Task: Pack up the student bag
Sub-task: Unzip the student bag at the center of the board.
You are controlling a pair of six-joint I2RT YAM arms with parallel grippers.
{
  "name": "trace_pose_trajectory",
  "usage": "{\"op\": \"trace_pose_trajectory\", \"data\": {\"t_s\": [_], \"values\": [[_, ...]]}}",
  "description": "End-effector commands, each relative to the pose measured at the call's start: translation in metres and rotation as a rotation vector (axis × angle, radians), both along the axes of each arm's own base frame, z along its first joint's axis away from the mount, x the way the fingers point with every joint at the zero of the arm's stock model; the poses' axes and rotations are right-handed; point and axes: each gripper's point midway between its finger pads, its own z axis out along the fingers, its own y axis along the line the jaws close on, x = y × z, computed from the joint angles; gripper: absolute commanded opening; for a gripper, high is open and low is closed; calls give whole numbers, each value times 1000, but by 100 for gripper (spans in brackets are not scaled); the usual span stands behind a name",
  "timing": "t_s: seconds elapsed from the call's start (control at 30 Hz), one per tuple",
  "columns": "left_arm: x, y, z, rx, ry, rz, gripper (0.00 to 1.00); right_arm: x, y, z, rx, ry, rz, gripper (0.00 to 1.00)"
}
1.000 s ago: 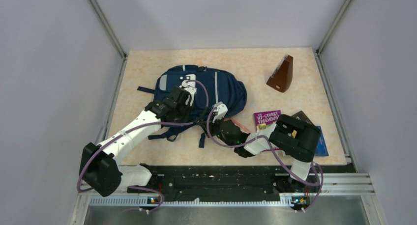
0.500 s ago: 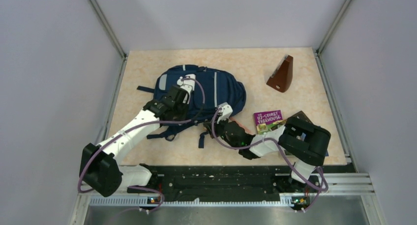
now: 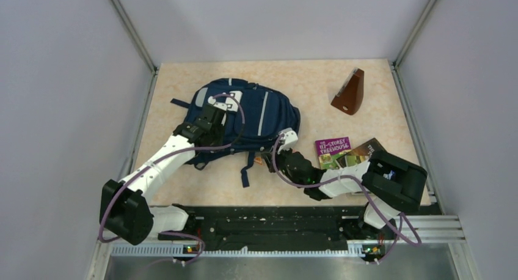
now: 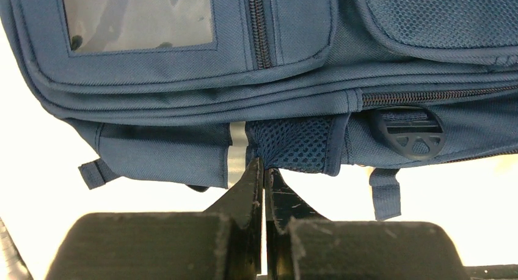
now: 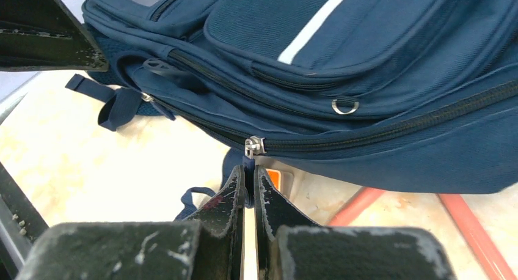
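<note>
Where the left gripper meets the student bag, its two fingers are pressed together, with a pinch of the blue mesh panel nipped between their tips at the bag's near edge. Just left of that pinch runs a short pale reflective strip. To the right sits a dark plastic buckle, and farther beyond the tips a clear window pocket faces up. The right gripper is likewise closed, its tips clamped on the fabric tab of a zip pull whose metal slider lies directly ahead of the fingers. Beyond it and to the right are a small metal D-ring and a white stripe on a pocket. Under the bag, just right of these fingers, something orange and a red strip show on the table. From above, the bag lies flat between the two grippers. A purple book lies beside the right arm's wrist, and a brown wedge-shaped block stands well beyond it.
</note>
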Motion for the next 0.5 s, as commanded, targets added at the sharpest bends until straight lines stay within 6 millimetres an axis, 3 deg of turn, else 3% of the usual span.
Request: {"op": "trace_pose_trajectory", "data": {"t_s": [0.0,0.47], "values": [[12,31,17,98,-93,110,0,12,-26,2,2,9,-104,0],[14,46,27,170,-130,148,0,4,-39,-15,-17,99,-68,0]]}}
